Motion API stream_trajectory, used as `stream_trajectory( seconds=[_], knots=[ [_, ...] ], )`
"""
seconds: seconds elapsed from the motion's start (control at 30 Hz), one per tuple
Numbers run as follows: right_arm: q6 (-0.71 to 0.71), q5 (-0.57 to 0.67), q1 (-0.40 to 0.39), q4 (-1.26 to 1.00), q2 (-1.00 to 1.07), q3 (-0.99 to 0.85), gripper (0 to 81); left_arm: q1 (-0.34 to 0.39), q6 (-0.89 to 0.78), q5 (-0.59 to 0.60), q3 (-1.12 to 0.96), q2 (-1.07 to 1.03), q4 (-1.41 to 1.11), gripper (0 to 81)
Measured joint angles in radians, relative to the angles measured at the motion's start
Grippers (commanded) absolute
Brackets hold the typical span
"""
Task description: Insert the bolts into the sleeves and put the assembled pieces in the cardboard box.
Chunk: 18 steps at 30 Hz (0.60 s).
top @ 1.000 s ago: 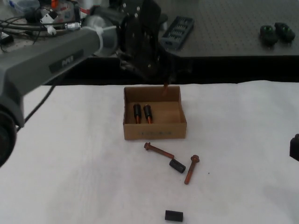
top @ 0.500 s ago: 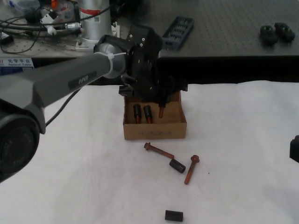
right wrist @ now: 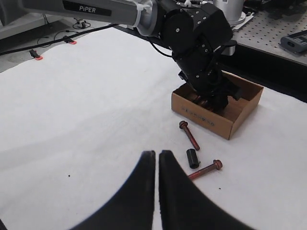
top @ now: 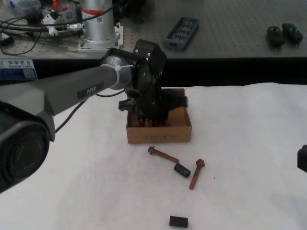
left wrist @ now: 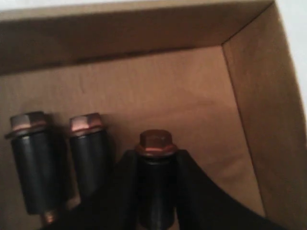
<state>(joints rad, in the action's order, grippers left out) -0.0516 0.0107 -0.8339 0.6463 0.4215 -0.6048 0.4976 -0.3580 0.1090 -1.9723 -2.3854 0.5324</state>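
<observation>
My left gripper (top: 152,114) is down inside the cardboard box (top: 158,134), shut on an assembled piece. In the left wrist view its fingers (left wrist: 125,168) clasp a black sleeve with a copper bolt head (left wrist: 155,139) on top, low over the box floor (left wrist: 192,96). Two assembled pieces (left wrist: 29,158) (left wrist: 89,148) lie side by side beside it. On the cloth in front of the box lie two loose bolts (top: 163,155) (top: 195,173) and two black sleeves (top: 182,169) (top: 178,221). My right gripper (right wrist: 157,165) hangs shut and holds nothing, well short of these parts.
White cloth (top: 72,182) covers the bench, with open room to either side of the box. Behind it a dark perforated table (top: 230,28) carries a blue tray (top: 181,31), cables and a metal cylinder (top: 98,21). The left arm (top: 62,93) stretches in from the near left.
The left arm has come down from above the box's back wall into the box, carrying the assembled piece. The loose parts and the right arm have not moved.
</observation>
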Motion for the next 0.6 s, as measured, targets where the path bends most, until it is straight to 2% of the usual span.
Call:
stream_trajectory(
  seconds=[0.07, 0.1, 0.17, 0.27, 0.33, 0.4, 0.6],
  knots=[
    [0.0, 0.0, 0.0, 0.0, 0.0, 0.0, 3.1, 0.0, 0.0, 0.0, -0.002, 0.0, 0.005, 0.0],
    [0.0, 0.0, 0.0, 0.0, 0.0, 0.0, 3.1, 0.0, 0.0, 0.0, -0.003, 0.0, 0.005, 2.2],
    [0.0, 0.0, 0.0, 0.0, 0.0, 0.0, 3.1, 0.0, 0.0, 0.005, -0.002, 0.0, -0.003, 10.5],
    [0.0, 0.0, 0.0, 0.0, 0.0, 0.0, 3.1, 0.0, -0.003, 0.022, -0.002, 0.0, -0.03, 30.8],
    [0.0, 0.0, 0.0, 0.0, 0.0, 0.0, 3.1, 0.0, -0.023, 0.027, -0.002, 0.0, -0.048, 37.2],
    [0.0, 0.0, 0.0, 0.0, 0.0, 0.0, 3.1, 0.0, -0.036, 0.029, -0.002, 0.0, -0.057, 35.6],
    [0.0, 0.0, 0.0, 0.0, 0.0, 0.0, 3.1, 0.0, -0.06, 0.031, -0.002, 0.018, -0.075, 23.0]
  ],
)
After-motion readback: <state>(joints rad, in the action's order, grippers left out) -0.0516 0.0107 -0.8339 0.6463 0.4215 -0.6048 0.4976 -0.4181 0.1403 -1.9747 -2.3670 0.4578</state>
